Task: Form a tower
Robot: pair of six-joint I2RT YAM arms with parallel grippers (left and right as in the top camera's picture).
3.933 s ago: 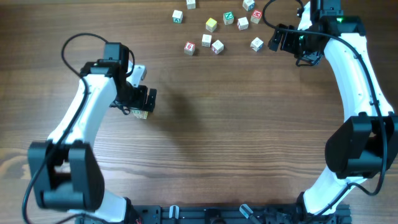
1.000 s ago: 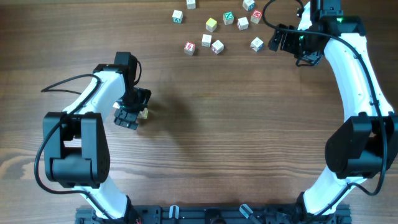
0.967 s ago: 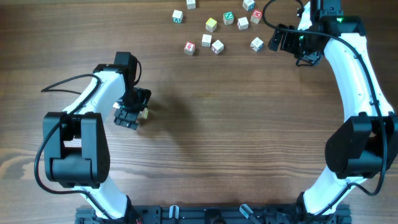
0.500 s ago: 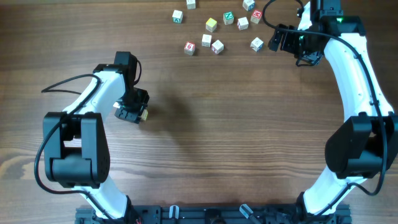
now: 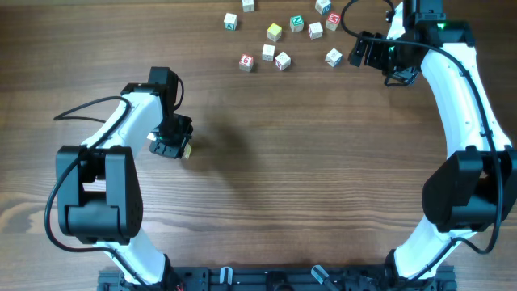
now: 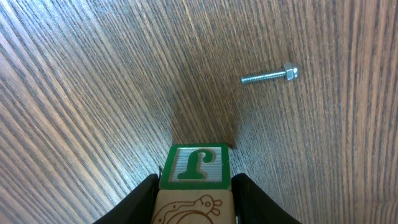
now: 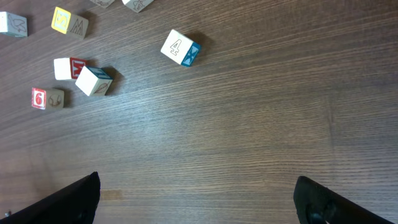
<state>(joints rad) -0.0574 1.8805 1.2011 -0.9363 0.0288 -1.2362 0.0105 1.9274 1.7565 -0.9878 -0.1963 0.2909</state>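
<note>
1. The left claw (image 6: 194, 198) stands narrow, its two fingers (image 6: 142, 200) pressed against opposite sides of the tower (image 6: 194, 165).
2. The tower stands on the left half of the table (image 5: 307, 178), midway between its near and far edges. In the left wrist view its top cube bears a brown line drawing, and the cube below it shows a green letter J. I cannot tell how many cubes it has.
3. A small bolt (image 6: 268, 75) lies on the table near the tower, apart from it.
4. The right claw (image 7: 199, 208) is spread wide and holds nothing. It hangs over bare wood at the far right.
5. Loose cubes (image 5: 275, 32) lie scattered along the far edge. One marked 4 (image 7: 181, 48) is the nearest to the right claw.
</note>
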